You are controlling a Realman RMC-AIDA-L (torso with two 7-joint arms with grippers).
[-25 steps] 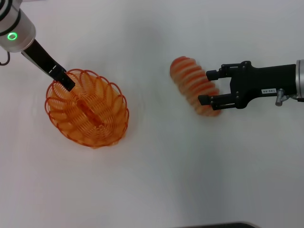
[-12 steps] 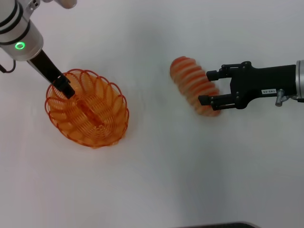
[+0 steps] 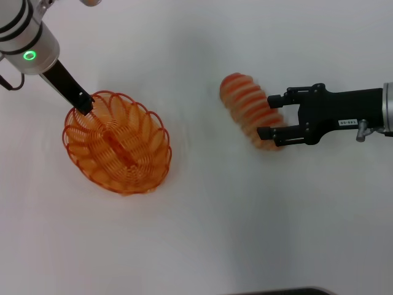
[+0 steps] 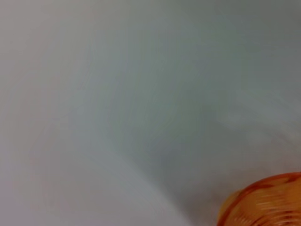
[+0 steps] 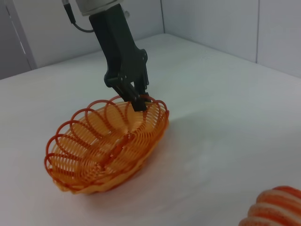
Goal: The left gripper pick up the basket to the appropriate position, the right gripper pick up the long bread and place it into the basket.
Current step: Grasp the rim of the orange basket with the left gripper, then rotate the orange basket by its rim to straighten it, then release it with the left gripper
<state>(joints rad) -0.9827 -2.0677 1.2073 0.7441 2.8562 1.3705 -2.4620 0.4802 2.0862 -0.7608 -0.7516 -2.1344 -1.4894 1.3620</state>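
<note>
**Left claw closing on basket rim, right claw open above the loaf's edge**

Left gripper (image 3: 86, 104), black two-fingered claw on a black arm: tips closing on the looped rim of the oval orange wire basket (image 3: 116, 142), at the rim's far-left end in the head view. Right wrist view confirms it: left gripper (image 5: 139, 101) comes down from above with both fingers closing at the rim of the basket (image 5: 106, 147). Basket sits on the white table (image 3: 202, 233), on the robot's left side, its long axis running diagonally. Nothing inside it. Left wrist view shows only a sliver of basket edge (image 4: 265, 202).

Right gripper (image 3: 268, 117), black two-fingered claw with a small white label on its body: reaches in from the right, fingers spread apart, both tips over the right side of the long bread (image 3: 247, 109). Can't tell if the pads actually touch the loaf. Long bread is a tan loaf with orange-red crosswise stripes and rounded ends, lying on the table right of centre, well apart from the basket. One end of the loaf (image 5: 273, 209) shows in the right wrist view.
</note>
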